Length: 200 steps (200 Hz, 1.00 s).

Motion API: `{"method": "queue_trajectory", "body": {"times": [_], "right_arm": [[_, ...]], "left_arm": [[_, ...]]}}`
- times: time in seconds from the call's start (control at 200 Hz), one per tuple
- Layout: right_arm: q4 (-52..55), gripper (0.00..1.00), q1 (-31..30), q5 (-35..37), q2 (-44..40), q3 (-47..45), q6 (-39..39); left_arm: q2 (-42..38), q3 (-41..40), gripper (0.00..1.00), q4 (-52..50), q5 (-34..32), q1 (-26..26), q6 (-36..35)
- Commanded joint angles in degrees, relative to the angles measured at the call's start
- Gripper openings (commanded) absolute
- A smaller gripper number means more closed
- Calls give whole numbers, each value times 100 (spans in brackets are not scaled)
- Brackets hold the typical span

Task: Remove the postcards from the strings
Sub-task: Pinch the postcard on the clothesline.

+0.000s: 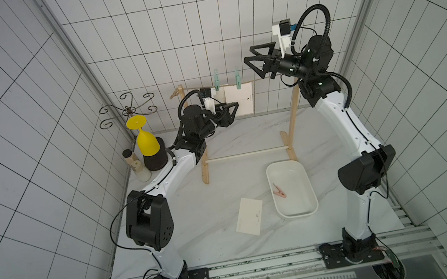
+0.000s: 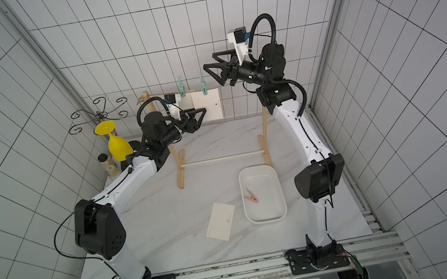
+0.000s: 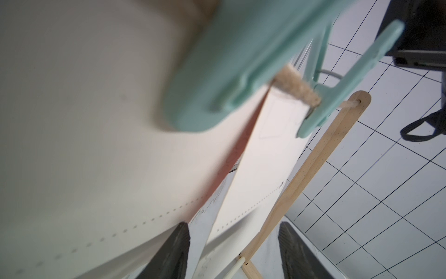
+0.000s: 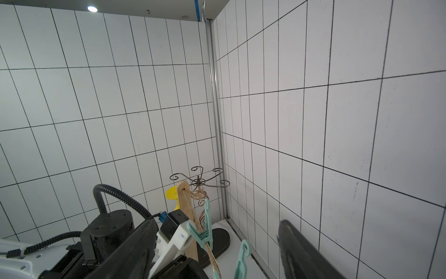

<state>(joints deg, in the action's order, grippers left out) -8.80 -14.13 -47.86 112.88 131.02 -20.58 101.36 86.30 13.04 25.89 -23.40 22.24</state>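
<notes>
In the middle, two postcards [image 1: 240,98] are pegged on the string [image 1: 255,81]. The left gripper [image 1: 232,110] is held open at their bottom edge. The right gripper [image 1: 249,54] is opened wide, higher up on the right.

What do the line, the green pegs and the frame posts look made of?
The line is a fuzzy tan fibre cord, probably jute. The green pegs look like smooth matt moulded plastic: even mint colour, rounded edges. The frame posts are pale bare wood with visible grain.

Links: white shells [image 1: 347,127], black joint housings [image 1: 149,218] (both arms alike).
Cabling: black corrugated hose [image 1: 315,6].
Bases: black plates [image 1: 200,278] on rail [image 1: 269,262].
</notes>
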Motion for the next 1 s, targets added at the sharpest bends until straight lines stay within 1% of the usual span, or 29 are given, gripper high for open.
{"method": "queue_trajectory", "body": {"times": [0.0,0.11,0.305,0.58,0.665,0.8,0.835,0.93,0.995], "right_arm": [[-36,80,43,-152,103,365,-69],[-42,80,43,-153,94,315,-61],[-69,79,42,-128,137,319,-68],[-114,79,45,-92,321,432,-139],[-108,79,43,-82,390,449,-139],[16,79,17,-58,478,458,-47],[59,79,8,-40,494,459,-5],[163,79,-25,-5,571,522,107],[259,79,-43,14,633,595,157]], "left_arm": [[142,106,59,422,231,28,179],[180,128,59,528,334,27,262],[200,125,56,542,425,28,299],[209,71,47,621,542,28,386],[200,54,42,660,577,28,420],[174,7,27,727,677,28,439],[173,3,26,750,699,28,455],[183,-15,16,803,783,28,491],[191,-17,13,815,799,28,492]]}}
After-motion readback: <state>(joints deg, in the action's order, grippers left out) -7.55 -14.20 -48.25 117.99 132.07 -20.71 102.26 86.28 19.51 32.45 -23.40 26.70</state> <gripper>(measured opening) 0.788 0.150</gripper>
